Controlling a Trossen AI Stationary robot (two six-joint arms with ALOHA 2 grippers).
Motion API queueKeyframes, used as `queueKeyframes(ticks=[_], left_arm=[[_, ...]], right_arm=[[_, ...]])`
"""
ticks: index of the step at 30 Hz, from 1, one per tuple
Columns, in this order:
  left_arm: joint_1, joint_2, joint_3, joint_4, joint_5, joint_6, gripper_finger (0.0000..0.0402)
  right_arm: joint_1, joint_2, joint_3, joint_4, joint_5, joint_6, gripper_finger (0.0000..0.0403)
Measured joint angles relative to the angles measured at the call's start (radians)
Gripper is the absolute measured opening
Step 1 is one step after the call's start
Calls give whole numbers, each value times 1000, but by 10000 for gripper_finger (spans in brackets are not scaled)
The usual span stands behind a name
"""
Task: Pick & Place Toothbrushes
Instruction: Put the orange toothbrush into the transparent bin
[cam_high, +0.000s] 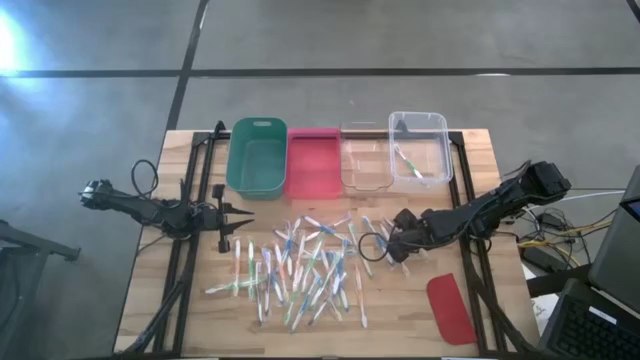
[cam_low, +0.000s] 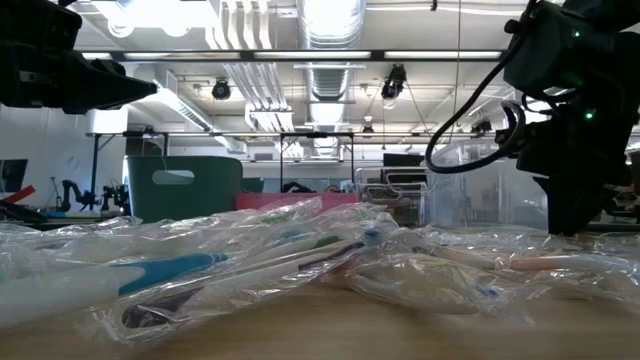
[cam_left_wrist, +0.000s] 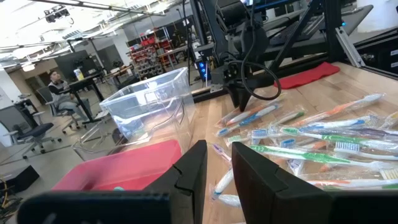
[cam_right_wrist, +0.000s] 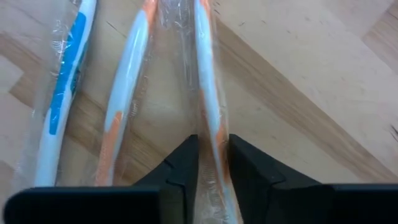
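Note:
Several wrapped toothbrushes (cam_high: 300, 270) lie in a loose heap on the wooden table. My right gripper (cam_high: 397, 255) points steeply down at the heap's right edge and is shut on an orange-and-white toothbrush (cam_right_wrist: 208, 93) in clear wrap. Beside it lie another orange toothbrush (cam_right_wrist: 124, 93) and a blue one (cam_right_wrist: 65, 87). My left gripper (cam_high: 238, 222) waits level at the heap's left, with a narrow gap between its fingers (cam_left_wrist: 219, 168) and nothing in it. My right gripper pinches the orange-and-white toothbrush's handle (cam_right_wrist: 211, 134) through its clear wrap, between its two fingers. The fingers come from above, slanting steeply down, and stand across the handle. The toothbrush lies flat on the table.
Along the far edge stand a green bin (cam_high: 257, 157), a red bin (cam_high: 313, 162), a clear bin (cam_high: 365, 160) and a clear bin (cam_high: 418, 148) holding one toothbrush. A flat red lid (cam_high: 450, 307) lies at the near right. Black frame rails (cam_high: 190, 200) run along both table sides.

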Motion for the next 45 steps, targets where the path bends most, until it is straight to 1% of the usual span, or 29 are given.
queueKeyframes(ticks=[6,10,14,18,22,28,34,40,45], left_arm=[[0,0,0,0,0,0,81],[0,0,0,0,0,0,81],[0,0,0,0,0,0,81],[0,0,0,0,0,0,81],[0,0,0,0,0,0,81],[0,0,0,0,0,0,81],[0,0,0,0,0,0,81],[0,0,0,0,0,0,81],[0,0,0,0,0,0,81]], right_arm=[[0,0,-1,-1,0,-10,18],[0,0,8,-17,-6,-27,22],[0,1,36,-77,-12,-35,24],[0,1,86,-165,-12,-37,17],[0,1,158,-247,-10,-68,19],[0,1,284,-312,3,-149,20],[-8,1,445,-360,75,-257,21],[-59,0,615,-401,138,-373,21],[-130,0,731,-402,138,-479,22]])
